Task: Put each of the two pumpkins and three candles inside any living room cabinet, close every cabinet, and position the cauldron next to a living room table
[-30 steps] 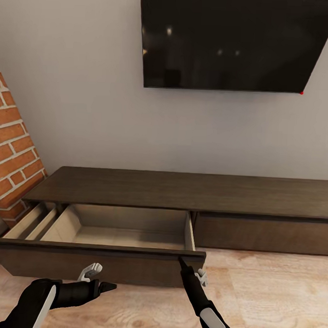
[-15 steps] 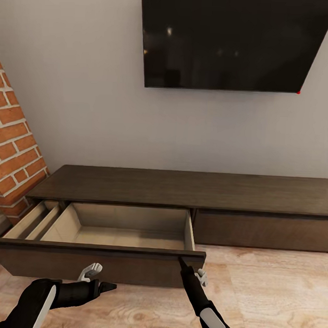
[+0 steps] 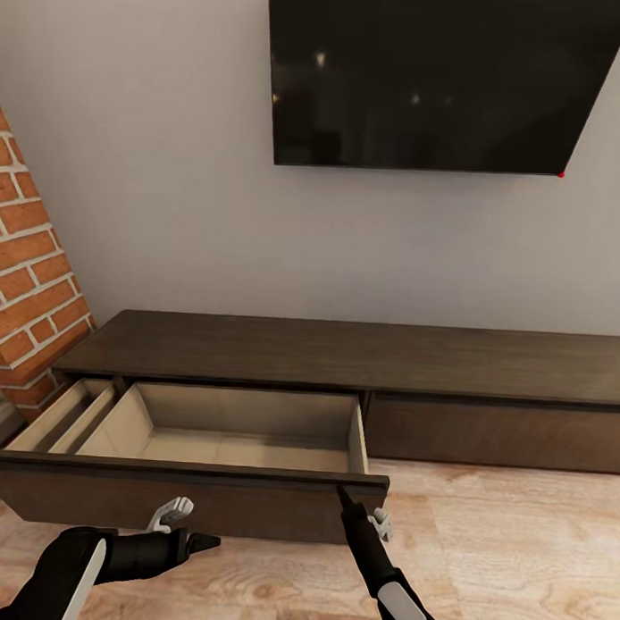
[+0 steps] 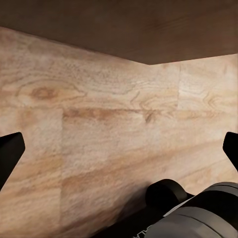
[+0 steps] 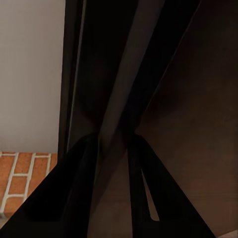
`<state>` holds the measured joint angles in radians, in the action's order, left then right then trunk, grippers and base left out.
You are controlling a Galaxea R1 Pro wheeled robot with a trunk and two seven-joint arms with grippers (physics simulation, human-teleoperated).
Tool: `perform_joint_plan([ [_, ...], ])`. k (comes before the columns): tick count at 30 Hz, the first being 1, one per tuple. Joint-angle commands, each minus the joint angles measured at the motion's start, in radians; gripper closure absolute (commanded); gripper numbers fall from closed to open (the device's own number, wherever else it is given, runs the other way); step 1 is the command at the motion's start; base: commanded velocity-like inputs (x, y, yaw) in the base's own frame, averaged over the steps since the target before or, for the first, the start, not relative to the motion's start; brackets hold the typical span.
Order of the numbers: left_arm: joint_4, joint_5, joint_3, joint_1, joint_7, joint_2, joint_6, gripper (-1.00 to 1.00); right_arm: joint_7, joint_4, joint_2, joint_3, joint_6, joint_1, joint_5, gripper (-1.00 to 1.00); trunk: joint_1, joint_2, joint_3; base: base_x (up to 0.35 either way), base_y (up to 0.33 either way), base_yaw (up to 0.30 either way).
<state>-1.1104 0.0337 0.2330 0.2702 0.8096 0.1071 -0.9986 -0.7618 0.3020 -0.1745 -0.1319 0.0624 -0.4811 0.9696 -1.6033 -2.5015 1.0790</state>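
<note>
From the head camera I see the cabinet (image 3: 344,360) running across the middle of the frame, under a dark TV (image 3: 443,78) on the grey wall (image 3: 172,162). Its left drawer (image 3: 216,450) stands pulled out in the lower left of the frame, its pale beige inside bare. The right drawer front (image 3: 498,435) sits flush. A brick fireplace (image 3: 29,291) fills the left edge, and light wooden floor (image 3: 516,550) covers the lower right. My right gripper (image 3: 346,495) reaches up from the bottom centre to the right end of the open drawer's front edge, its fingers pinched on that edge. My left gripper (image 3: 204,541) hangs low at the bottom left, in front of the drawer face and apart from it.

In the left wrist camera my two dark fingertips (image 4: 10,153) sit at opposite edges of the frame, spread wide, with nothing between them but floor (image 4: 109,119) and the drawer's dark face (image 4: 124,25) along the top.

In the right wrist camera my two fingers (image 5: 74,188) close narrowly around the drawer's thin dark edge (image 5: 119,114), with brick (image 5: 25,178) at the lower left.
</note>
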Motion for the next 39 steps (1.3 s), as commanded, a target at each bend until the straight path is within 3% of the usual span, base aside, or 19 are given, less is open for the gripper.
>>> perform_joint_plan([
  [1,0.000,0.000,0.000,0.000,0.000,0.000,0.000,-1.00,-0.013,0.003,0.000,-0.011,-0.001,-0.001,0.015,1.00,0.000,0.000,0.000,-0.084,0.000,0.000],
  [19,0.000,0.000,0.000,0.000,0.000,0.000,0.000,-1.00,-0.013,0.003,0.000,-0.011,-0.001,-0.001,0.015,1.00,0.000,0.000,0.000,-0.017,0.000,0.000],
  [20,0.000,0.000,0.000,0.000,0.000,0.000,0.000,-1.00,-0.013,0.003,0.000,-0.011,-0.001,-0.001,0.015,-1.00,0.000,0.000,0.000,0.000,0.000,0.000],
  [34,0.000,0.000,-0.001,0.000,-0.005,-0.001,0.000,-1.00,-0.010,0.003,0.000,-0.010,-0.005,-0.001,0.015,-1.00,0.000,0.000,0.000,-0.050,0.000,0.000],
  [39,0.000,-0.001,-0.001,0.000,-0.008,-0.001,0.000,-1.00,-0.010,0.003,0.000,-0.009,-0.097,-0.002,0.015,-1.00,0.000,0.000,0.000,-0.204,0.000,0.000],
])
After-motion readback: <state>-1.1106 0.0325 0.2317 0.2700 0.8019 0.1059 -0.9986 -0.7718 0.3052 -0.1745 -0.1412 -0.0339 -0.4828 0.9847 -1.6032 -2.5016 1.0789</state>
